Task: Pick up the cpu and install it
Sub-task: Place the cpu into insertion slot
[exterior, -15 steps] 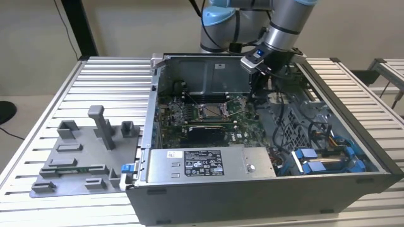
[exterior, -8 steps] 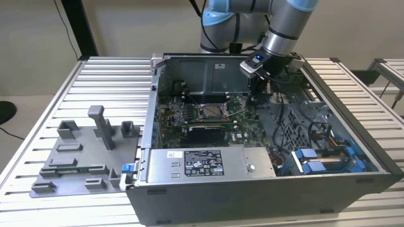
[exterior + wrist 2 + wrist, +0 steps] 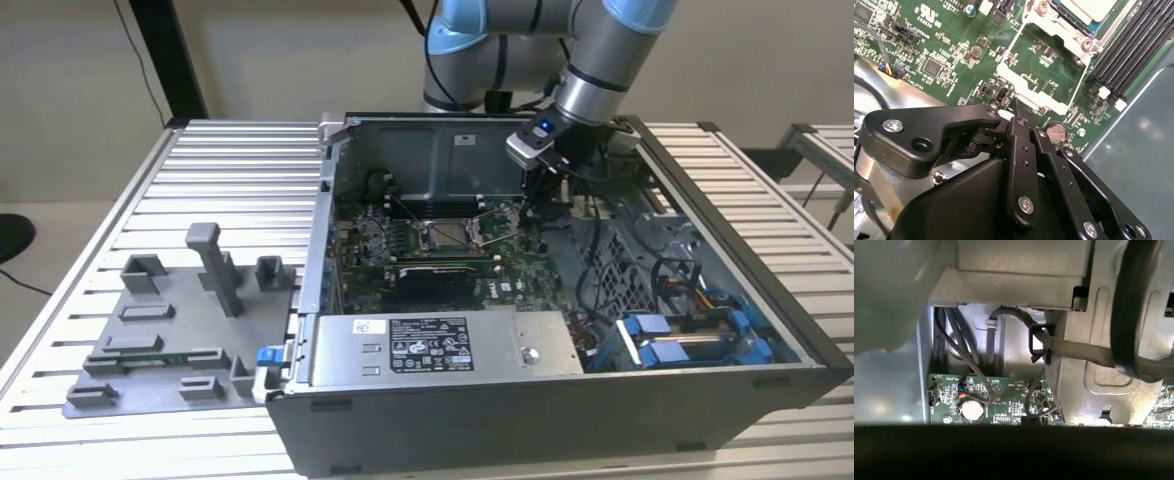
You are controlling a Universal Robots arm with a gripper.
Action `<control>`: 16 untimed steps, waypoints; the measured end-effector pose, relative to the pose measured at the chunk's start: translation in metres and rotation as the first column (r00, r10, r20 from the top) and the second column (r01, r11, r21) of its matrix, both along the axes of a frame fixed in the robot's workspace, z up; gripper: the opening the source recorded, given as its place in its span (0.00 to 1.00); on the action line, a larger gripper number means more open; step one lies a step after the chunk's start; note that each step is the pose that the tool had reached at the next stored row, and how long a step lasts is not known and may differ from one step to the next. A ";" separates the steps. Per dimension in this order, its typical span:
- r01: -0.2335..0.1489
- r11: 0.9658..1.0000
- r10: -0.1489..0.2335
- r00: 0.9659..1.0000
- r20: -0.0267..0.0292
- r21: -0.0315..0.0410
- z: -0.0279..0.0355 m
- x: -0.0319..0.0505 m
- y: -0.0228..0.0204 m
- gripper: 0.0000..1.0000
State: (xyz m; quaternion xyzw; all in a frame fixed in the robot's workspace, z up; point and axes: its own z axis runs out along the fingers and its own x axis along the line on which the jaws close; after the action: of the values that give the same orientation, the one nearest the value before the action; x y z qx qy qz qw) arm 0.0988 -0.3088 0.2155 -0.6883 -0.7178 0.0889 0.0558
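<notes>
The black tool [image 3: 1013, 107] hangs low inside the open computer case [image 3: 534, 410]. The tool is closed. Nothing can be seen in its grip.

Right under the tool is the green board [image 3: 954, 45]. A small round silver battery [image 3: 1055, 131] sits on the board just beside the tool.

The cpu [image 3: 1089, 9] is a little way off from the tool. Its pale top shows, and it lies flat inside the shiny metal socket frame [image 3: 1064, 31]. The tool is not touching it. Long black slots [image 3: 1134, 45] run next to the socket.

In the exterior view the tool [image 3: 541, 195] is at the right of the socket. The case lies on a ridged metal bench [image 3: 227, 170]. A grey tray [image 3: 147, 340] with grey blocks rests on the bench at the exterior view's left of the case.
</notes>
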 end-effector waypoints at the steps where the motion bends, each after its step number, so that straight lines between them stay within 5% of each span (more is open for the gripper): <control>1: 0.000 1.000 0.000 1.000 -0.005 0.000 0.0000 0.0003 0.0000 0.00; 12: 0.000 1.000 0.000 0.998 -0.055 -0.003 0.0054 0.0040 -0.0005 0.00; 16: 0.000 1.000 0.000 0.998 -0.068 -0.003 0.0086 0.0040 -0.0018 0.00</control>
State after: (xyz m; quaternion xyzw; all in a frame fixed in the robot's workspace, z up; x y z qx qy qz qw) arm 0.1028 -0.3106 0.2241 -0.6849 -0.7154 0.1132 0.0791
